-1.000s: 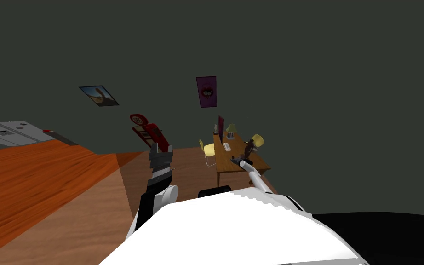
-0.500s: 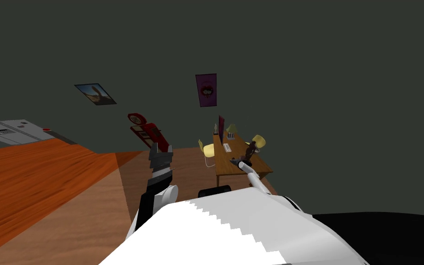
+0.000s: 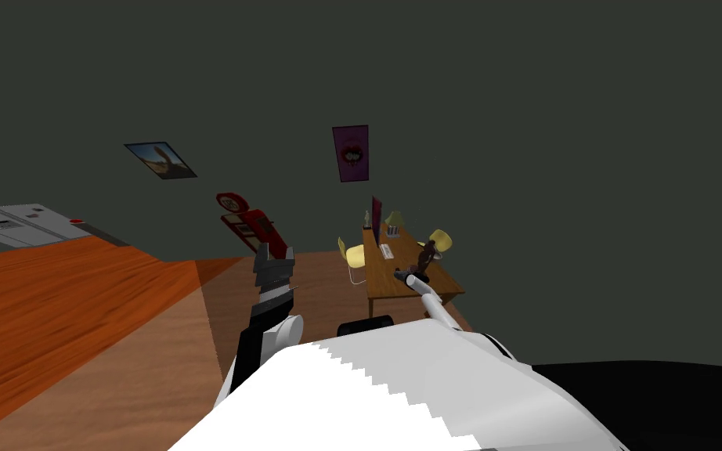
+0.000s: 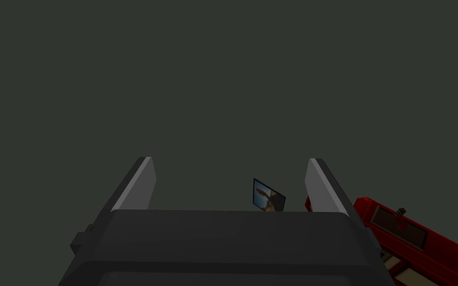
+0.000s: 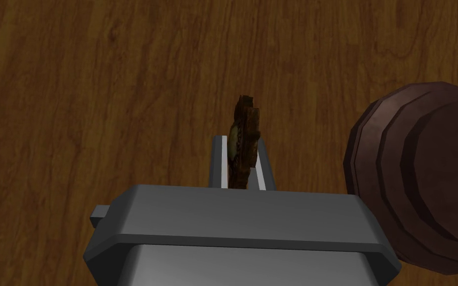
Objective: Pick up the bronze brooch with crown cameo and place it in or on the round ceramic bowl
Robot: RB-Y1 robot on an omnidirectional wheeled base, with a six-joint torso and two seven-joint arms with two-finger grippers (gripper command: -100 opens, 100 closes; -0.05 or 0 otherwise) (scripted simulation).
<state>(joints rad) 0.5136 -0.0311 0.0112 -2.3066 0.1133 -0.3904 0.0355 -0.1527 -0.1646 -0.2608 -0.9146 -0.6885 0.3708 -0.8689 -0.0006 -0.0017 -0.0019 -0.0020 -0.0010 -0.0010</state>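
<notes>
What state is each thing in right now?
Brooch: held edge-on in the right gripper, over the desk.
Right gripper: jaws shut on the brooch.
Left gripper: jaws open, empty, held raised.
Statue: standing upright on the desk, beside the right gripper, not touched.

The right end effector (image 5: 240,141) hangs over the desk (image 5: 99,89), with the brooch (image 5: 247,121) on edge between its fingers and a statue base (image 5: 412,174) just beside it. One chair (image 3: 354,254) stands left of the desk, another (image 3: 439,239) to its right, and a monitor (image 3: 377,219) sits at its far end. The left end effector (image 3: 273,254) is well to the left, over the floor (image 3: 117,352).
</notes>
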